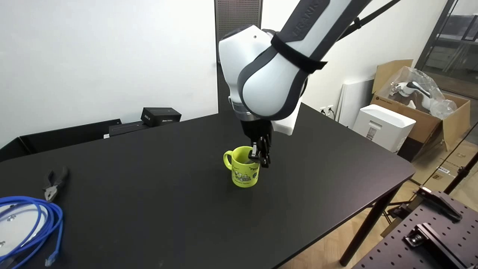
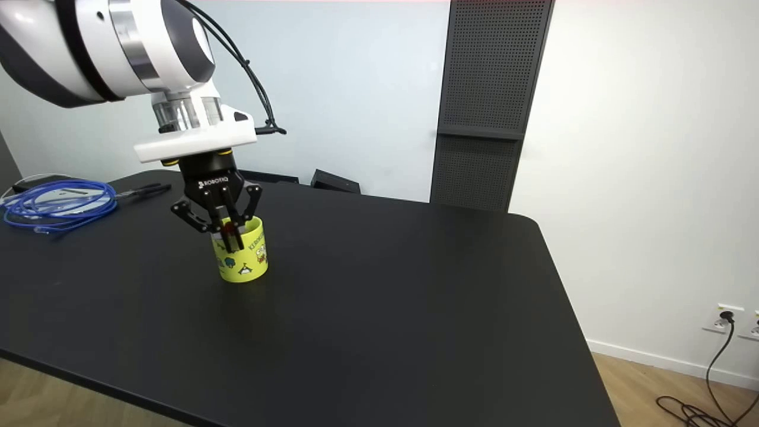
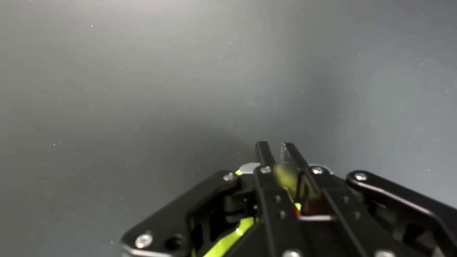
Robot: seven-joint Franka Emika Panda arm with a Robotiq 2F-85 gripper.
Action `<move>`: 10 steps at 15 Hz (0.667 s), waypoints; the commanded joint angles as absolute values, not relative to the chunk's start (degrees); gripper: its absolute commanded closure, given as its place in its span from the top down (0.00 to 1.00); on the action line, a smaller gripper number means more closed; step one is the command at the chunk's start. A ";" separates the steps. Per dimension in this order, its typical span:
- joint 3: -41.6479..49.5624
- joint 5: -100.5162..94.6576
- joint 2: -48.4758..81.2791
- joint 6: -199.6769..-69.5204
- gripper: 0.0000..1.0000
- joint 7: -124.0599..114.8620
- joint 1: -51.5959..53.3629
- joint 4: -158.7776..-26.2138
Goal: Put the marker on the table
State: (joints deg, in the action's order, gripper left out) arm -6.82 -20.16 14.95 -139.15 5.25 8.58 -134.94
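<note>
The Robotiq gripper hung at the rim of the yellow-green mug. Claw was drawn nearly together: 2 black fingers side by side, narrow gap at the tips, pinching the marker. Only its reddish end showed, between the fingers at about rim height; the pale part was hidden or too blurred, so couldn't tell if it dipped into the mug. Marker was up off the black table.

Mug stood upright on the tabletop, cartoon print on its wall, handle toward picture left in an exterior view. Fingers overlapped its rim and wall in both exterior views; couldn't tell if they touched it. Wrist view showed blurry yellow-green beside and between them.

Franka arm was bent over the table. Well apart from the mug, a blue Ethernet cable lay coiled over a pale plate, pliers just beside. A small black box sat at the far edge. Beyond the table, a white box stood by an open cardboard carton holding clear plastic.
</note>
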 commanded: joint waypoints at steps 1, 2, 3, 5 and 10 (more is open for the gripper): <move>-6.47 -19.70 15.09 -137.15 0.00 3.43 9.28 -134.41; -6.56 -19.37 15.09 -136.63 0.00 3.51 9.24 -134.38; -6.60 -19.18 15.09 -136.25 0.00 3.49 9.23 -134.35; -6.19 -18.04 12.48 -135.09 0.00 5.68 7.80 -136.11; -5.72 -13.37 9.46 -129.05 0.33 7.65 5.95 -135.92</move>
